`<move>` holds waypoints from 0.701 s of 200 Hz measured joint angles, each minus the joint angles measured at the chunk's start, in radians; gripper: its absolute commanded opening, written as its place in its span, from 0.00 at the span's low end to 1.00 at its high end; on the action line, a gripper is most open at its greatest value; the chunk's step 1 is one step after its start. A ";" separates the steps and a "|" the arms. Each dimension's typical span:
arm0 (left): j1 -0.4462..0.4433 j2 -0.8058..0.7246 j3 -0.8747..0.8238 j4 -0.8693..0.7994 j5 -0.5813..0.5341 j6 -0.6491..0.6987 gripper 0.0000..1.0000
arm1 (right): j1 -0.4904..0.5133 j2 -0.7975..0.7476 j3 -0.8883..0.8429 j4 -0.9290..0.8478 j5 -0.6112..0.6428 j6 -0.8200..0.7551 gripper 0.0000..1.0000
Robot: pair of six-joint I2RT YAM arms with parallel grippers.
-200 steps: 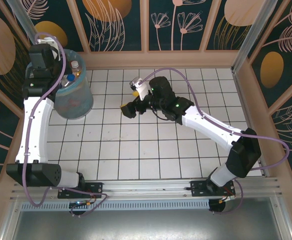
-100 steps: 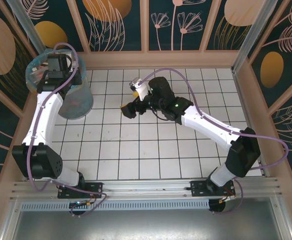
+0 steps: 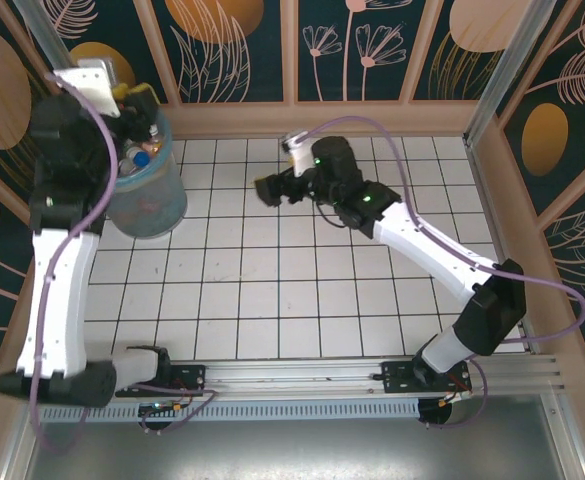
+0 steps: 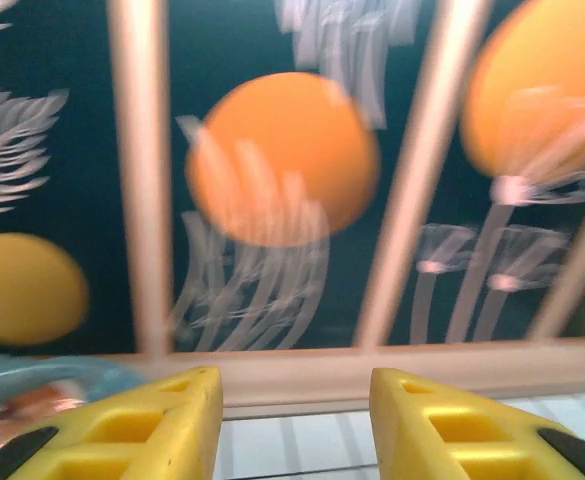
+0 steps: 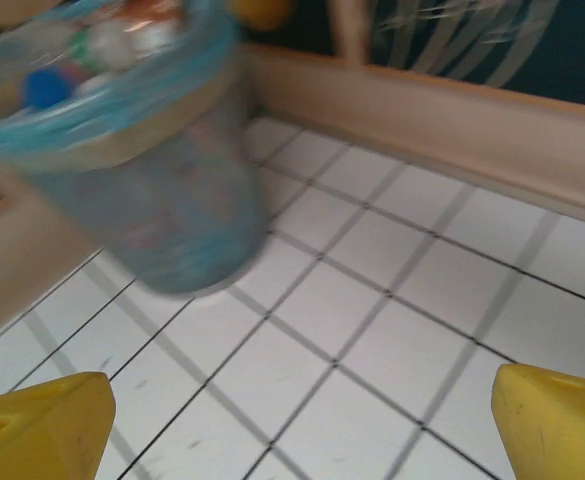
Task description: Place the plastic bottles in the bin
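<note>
White-tiled table [image 3: 302,300], dark grid lines, pale wooden kerb [image 3: 312,118] along far and side edges. Bin [image 3: 150,195] stands upright on tiles, close to kerb behind it and on its left. Tiled surface stretches right of bin and nearer than bin.

No writing, brand, number or sign can be read in any view. The plastic bottles [image 3: 138,152] standing in the bin [image 3: 158,208] show patches of coloured label and cap, but from above they are too small to make out any lettering, and in the right wrist view they are blurred. The wall panels [image 3: 234,45] carry only painted plant shapes and orange discs, with no letters on them.
</note>
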 measured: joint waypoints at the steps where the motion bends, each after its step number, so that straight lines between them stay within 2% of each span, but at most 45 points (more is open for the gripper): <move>1: -0.005 -0.007 -0.010 0.006 0.004 -0.002 0.43 | -0.006 -0.002 -0.003 0.002 0.001 0.003 0.97; 27: -0.143 -0.217 -0.446 0.247 0.018 -0.014 0.43 | -0.259 -0.112 -0.193 0.071 0.072 0.108 0.98; 44: -0.193 -0.290 -0.727 0.364 -0.046 0.002 0.44 | -0.431 -0.198 -0.367 0.145 0.114 0.159 0.98; 61: -0.211 -0.326 -0.972 0.444 -0.129 0.031 0.44 | -0.534 -0.275 -0.533 0.226 0.159 0.171 0.98; 78: -0.211 -0.377 -1.169 0.543 -0.206 0.072 0.44 | -0.576 -0.320 -0.671 0.327 0.192 0.146 0.99; 91: -0.211 -0.401 -1.257 0.616 -0.264 0.095 0.45 | -0.585 -0.331 -0.755 0.399 0.220 0.116 0.99; 113: -0.211 -0.378 -1.313 0.757 -0.359 0.118 0.48 | -0.587 -0.331 -0.866 0.515 0.262 0.071 0.99; 140: -0.211 -0.278 -1.354 0.932 -0.455 0.145 0.51 | -0.596 -0.312 -0.976 0.682 0.296 0.034 0.99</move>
